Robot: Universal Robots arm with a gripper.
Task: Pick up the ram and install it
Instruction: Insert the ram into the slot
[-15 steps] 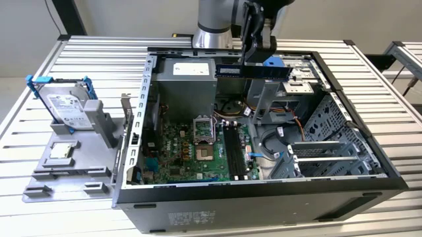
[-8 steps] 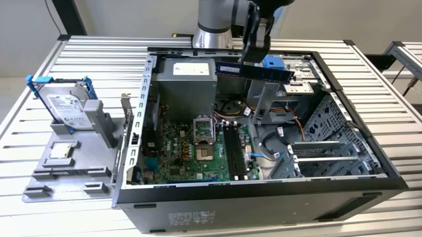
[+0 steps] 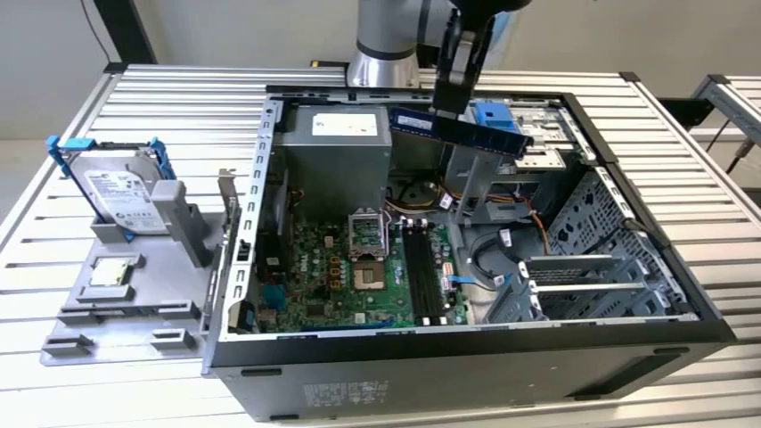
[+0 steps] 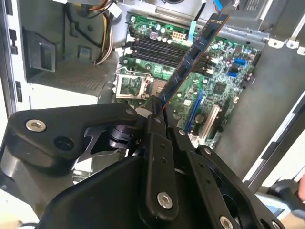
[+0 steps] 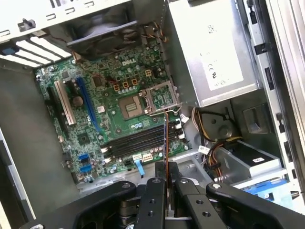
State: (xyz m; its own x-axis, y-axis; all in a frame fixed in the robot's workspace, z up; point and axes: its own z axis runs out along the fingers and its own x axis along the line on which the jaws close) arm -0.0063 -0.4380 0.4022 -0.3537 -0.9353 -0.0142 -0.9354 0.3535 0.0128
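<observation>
The gripper (image 3: 447, 109) is hanging over the open computer case (image 3: 500, 341). Its two black fingers (image 4: 156, 131) are pressing closed on the ram stick (image 3: 470, 130), gripping it nearer the end toward the exterior view's left. The stick is riding in the air above the case, near the grey power supply (image 3: 339, 134). It is sloping down toward the exterior view's right, and its free end is passing in front of a blue drive bracket (image 3: 500, 113).

In the second wrist view the gripper (image 4: 155, 104) is pinching the stick (image 4: 193, 55) near one end. The long board is reaching away from the fingers over the green motherboard (image 4: 219, 90).

In the first wrist view the stick (image 5: 166, 138) is showing edge-on as a thin line rising out of the gripper (image 5: 165, 168). It is crossing in front of the row of black memory slots (image 5: 136, 140) below it, but it is sitting well apart from them.

Within the case, the motherboard is lying flat on the floor, with the square processor socket (image 3: 366, 234) sitting just beside the slots.

On the exterior view's left, a grey holder (image 3: 131, 312) is resting on the slatted metal table (image 3: 666, 152). It is carrying a blue-framed silver hard drive (image 3: 119, 192) and a small square chip (image 3: 113, 272).
</observation>
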